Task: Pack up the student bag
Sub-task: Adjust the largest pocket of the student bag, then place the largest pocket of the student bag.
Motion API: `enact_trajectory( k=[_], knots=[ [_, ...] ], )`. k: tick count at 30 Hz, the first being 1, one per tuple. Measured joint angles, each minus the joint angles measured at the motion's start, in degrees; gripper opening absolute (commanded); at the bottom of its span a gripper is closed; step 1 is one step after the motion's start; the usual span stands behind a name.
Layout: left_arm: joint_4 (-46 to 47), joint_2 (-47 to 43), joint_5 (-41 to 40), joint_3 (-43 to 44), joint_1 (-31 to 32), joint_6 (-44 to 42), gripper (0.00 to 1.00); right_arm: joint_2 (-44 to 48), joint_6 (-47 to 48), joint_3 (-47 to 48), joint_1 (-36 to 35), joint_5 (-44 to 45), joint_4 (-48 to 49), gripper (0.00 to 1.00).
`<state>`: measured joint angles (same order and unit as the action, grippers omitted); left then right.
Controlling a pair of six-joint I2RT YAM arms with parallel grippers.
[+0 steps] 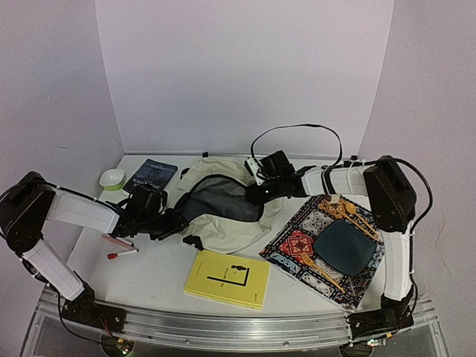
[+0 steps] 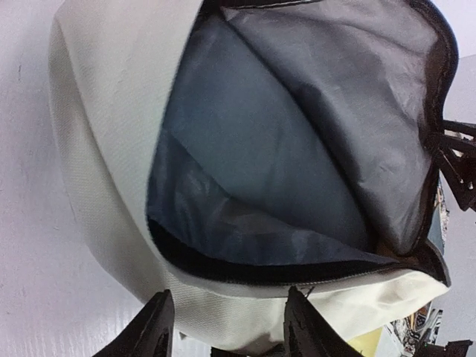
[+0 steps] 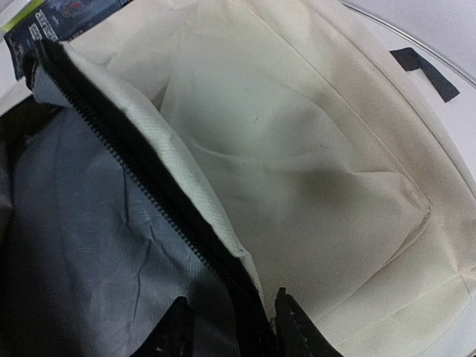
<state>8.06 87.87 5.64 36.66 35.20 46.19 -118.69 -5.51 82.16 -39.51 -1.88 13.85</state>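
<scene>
The bag (image 1: 223,234) is unzipped and seems empty; the yellow book (image 1: 227,278) at lower centre is not packed. My left tool (image 2: 230,331) and right tool (image 3: 234,327) stand open.

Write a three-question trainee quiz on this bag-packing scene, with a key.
1. True or false: the student bag is zipped shut.
2. Which lies closest to the bottom of the top view? A. yellow book B. dark blue book C. green bowl
3. Fill in: the dark plate rests on the patterned ____.

Key: 1 false, its mouth gapes open, showing grey lining. 2 A. 3 placemat.
</scene>
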Motion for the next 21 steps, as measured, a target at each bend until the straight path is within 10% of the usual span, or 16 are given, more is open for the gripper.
enact_trajectory(
  k=[21],
  knots=[
    [-11.9,-18.3,3.8,-4.2,4.8,-2.7,0.73,34.5,-12.3,-31.5,-4.1,-5.4,2.8,0.76]
  ],
)
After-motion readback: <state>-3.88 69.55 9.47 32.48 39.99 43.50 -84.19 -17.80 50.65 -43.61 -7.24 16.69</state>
